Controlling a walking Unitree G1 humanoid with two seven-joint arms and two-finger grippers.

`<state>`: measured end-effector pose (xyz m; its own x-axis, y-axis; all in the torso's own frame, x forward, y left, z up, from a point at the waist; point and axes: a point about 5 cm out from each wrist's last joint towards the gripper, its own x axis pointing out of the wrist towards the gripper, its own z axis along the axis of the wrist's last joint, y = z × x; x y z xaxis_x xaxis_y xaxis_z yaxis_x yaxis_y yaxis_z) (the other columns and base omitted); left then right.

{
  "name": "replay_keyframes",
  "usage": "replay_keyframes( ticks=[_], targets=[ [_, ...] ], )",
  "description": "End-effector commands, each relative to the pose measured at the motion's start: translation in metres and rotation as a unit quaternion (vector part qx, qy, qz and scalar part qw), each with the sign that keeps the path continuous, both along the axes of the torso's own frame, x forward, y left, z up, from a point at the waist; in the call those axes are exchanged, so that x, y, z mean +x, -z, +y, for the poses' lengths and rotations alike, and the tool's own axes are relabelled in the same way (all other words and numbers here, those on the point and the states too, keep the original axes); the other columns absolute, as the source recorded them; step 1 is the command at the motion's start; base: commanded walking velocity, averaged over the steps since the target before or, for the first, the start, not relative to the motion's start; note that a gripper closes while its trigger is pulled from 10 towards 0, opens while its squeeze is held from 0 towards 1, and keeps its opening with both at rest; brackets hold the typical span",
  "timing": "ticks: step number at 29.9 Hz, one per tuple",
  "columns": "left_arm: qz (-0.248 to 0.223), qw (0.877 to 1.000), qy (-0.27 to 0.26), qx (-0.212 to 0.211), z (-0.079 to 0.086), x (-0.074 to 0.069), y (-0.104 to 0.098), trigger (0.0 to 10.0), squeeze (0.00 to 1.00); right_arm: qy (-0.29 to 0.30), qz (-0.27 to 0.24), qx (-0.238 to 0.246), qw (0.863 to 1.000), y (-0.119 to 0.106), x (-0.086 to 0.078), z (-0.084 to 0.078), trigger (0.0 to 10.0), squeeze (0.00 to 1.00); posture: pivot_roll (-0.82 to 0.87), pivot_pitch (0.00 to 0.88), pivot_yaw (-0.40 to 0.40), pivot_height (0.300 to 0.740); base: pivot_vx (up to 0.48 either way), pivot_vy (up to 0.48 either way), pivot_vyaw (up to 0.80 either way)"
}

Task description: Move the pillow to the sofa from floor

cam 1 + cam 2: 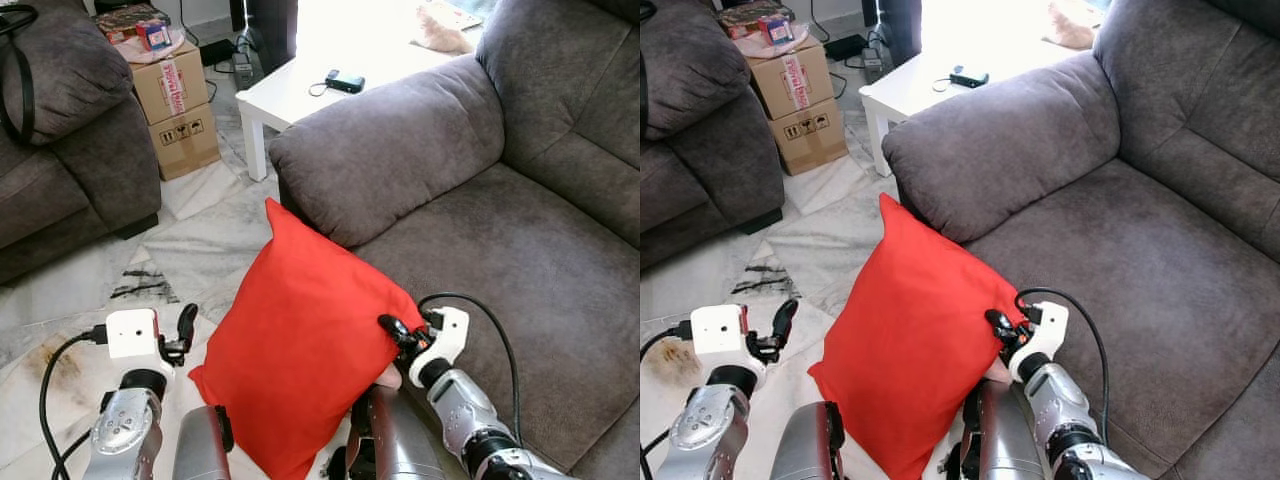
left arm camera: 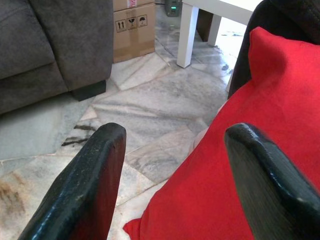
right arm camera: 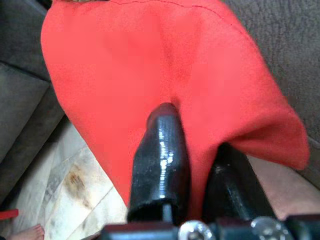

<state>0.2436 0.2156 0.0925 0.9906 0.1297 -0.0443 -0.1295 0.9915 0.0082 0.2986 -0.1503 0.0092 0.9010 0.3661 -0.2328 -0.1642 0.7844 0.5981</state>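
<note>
Right wrist view, right claw pinching pillow

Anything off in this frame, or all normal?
Only the red pillow: it hangs tilted on one corner, pinched at its edge by the right gripper, against the sofa front. Left gripper open beside it.

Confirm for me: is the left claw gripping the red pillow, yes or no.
No. The left claw is open, its black fingers spread apart beside the red pillow, while the right claw pinches the pillow's edge.

Pillow bottom corner cut off by edge.
</note>
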Motion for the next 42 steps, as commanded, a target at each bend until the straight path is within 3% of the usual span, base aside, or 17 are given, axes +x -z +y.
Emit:
replay_keyframes(
  ticks=[1,16,20,21,26,29,34,42],
  targets=[
    [0.019,1.000,0.000,-0.004,0.000,-0.002,0.007,10.0,0.00,-0.002,0.004,-0.002,1.000,0.004,-0.005,-0.001,0.0,0.00,0.12,0.197,-0.093,0.585,0.000,0.000,0.00],
    [0.020,1.000,0.001,-0.005,-0.001,0.001,0.008,10.0,0.00,-0.008,-0.017,-0.002,1.000,0.001,-0.004,0.001,0.0,0.00,0.11,0.185,-0.089,0.585,0.000,0.000,0.00],
    [0.019,1.000,0.002,-0.004,-0.001,0.003,0.009,10.0,0.00,-0.013,-0.023,-0.042,0.999,0.002,-0.005,0.000,0.1,0.00,0.11,0.179,-0.087,0.585,0.000,0.000,0.00],
    [0.020,1.000,0.002,-0.003,-0.001,0.003,0.009,10.0,0.00,-0.015,-0.027,-0.050,0.998,0.002,-0.005,0.000,10.0,0.00,0.10,0.174,-0.085,0.585,0.000,0.000,0.00],
    [0.017,1.000,0.008,0.012,-0.002,0.005,0.009,10.0,0.00,-0.012,-0.054,-0.073,0.996,-0.001,-0.007,-0.007,10.0,0.00,0.09,0.157,-0.083,0.585,0.000,0.000,0.00],
    [0.008,1.000,0.015,0.026,-0.006,0.008,0.005,10.0,0.00,-0.014,-0.100,-0.113,0.988,-0.007,-0.009,-0.012,10.0,0.00,0.08,0.141,-0.077,0.585,0.000,0.000,0.00],
    [0.001,0.999,0.015,0.029,-0.006,0.013,0.003,10.0,0.00,0.005,-0.169,-0.132,0.977,-0.025,-0.006,-0.017,10.0,0.00,0.06,0.117,-0.070,0.585,0.000,0.000,0.00],
    [-0.009,0.999,0.017,0.035,-0.008,0.017,0.001,10.0,0.00,-0.017,-0.236,-0.159,0.958,-0.047,-0.005,-0.002,10.0,0.00,0.03,0.071,-0.064,0.585,0.000,0.000,0.00]
  ],
)
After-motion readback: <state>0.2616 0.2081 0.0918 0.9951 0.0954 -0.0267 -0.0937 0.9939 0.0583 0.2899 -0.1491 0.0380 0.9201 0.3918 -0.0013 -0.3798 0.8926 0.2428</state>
